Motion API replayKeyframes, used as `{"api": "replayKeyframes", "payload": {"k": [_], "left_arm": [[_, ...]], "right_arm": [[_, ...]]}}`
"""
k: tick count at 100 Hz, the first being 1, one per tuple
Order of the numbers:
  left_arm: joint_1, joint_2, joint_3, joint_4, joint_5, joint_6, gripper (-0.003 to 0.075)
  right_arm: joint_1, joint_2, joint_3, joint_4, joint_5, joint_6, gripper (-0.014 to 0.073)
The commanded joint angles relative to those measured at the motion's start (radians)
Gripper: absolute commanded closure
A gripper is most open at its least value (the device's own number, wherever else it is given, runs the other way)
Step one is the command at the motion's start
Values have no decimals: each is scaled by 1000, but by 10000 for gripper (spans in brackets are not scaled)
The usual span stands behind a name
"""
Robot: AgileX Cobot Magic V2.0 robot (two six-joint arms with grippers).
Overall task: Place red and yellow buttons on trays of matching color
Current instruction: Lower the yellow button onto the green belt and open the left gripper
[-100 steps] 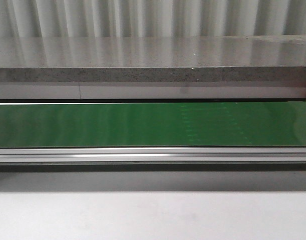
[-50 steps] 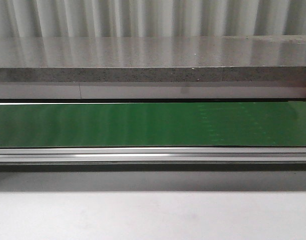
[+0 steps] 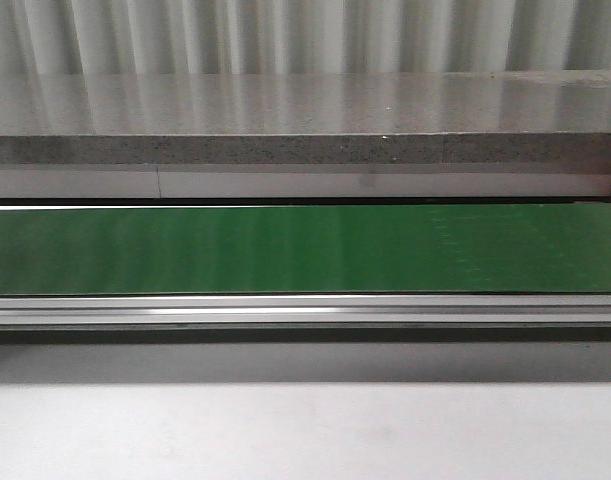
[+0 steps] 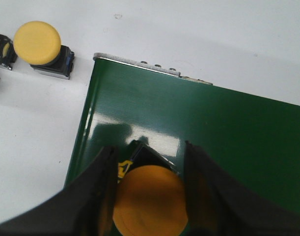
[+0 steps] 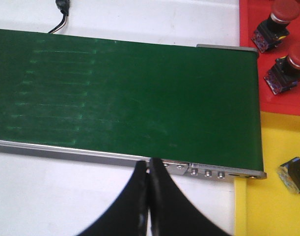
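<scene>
Over green conveyor belt we see left gripper clamped on yellow button, fingers pressing both sides. Second yellow button sits on white table just beside belt corner. Right gripper fingers pressed together, holding nothing, above belt's metal rail. We note two red buttons on red tray; dark item on yellow tray.

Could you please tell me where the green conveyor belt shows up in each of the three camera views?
Front view: green conveyor belt spans the full width, mid-picture.
Left wrist view: its end, under the left gripper shut on a yellow button.
Right wrist view: its other end, beside the red tray.
Shared landmark: the belt's metal rail.
</scene>
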Motion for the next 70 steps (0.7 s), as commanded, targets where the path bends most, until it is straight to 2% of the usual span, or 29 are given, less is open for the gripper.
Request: {"api": "replayKeyframes", "payload": {"k": [1,27,36,46,58,63,70], "left_arm": [[-8,-20,-22,-13,-48,3,740],[-8,21,-22,-13,-37,17,738],[-8,23,-22,-13,-37,42,692],[-8,22,-22,-29,-35,75,525],[-8,18,-22,-34,-35,80,181],[-8,18,-22,-34,-35,80,72],[-8,18,-29,-34,-28,80,6]], "right_arm": [[-1,-8,-25,21,-48,-1,661],[-1,-8,-25,21,-48,-1,661],[-1,-8,-25,21,-48,-1,661],[-1,-8,-25,21,-48,-1,661],[-1,-8,-25,21,-48,-1,661],[-1,-8,-25,21,-48,-1,661],[-1,-8,-25,21,-48,-1,661]]}}
